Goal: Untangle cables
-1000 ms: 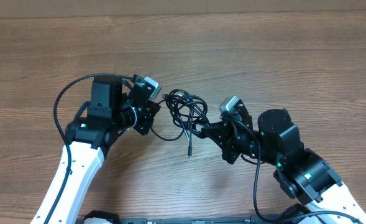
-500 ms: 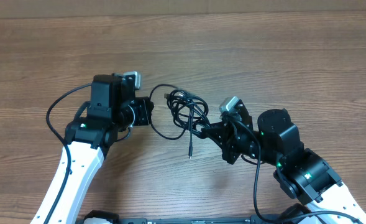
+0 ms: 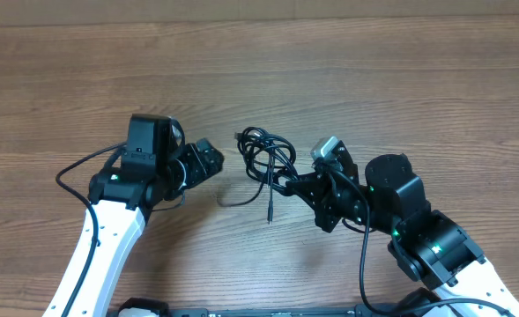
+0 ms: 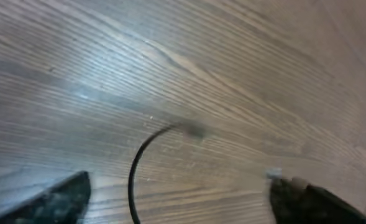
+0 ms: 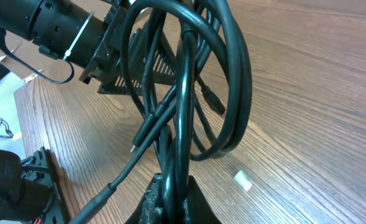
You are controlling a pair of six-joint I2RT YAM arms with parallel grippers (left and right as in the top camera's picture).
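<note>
Now the left claw [image 3: 210, 159] has sprung wide, dropping the cables [image 3: 264, 155] the right claw [image 3: 283, 184] pinches.

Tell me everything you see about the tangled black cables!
The cables are thin, black, rubbery-looking cords looped into one tangled bundle with small plug ends. At the middle of the table, the shut right gripper pinches its near edge. One loose end trails left above the wood, not touching the open left gripper.
</note>
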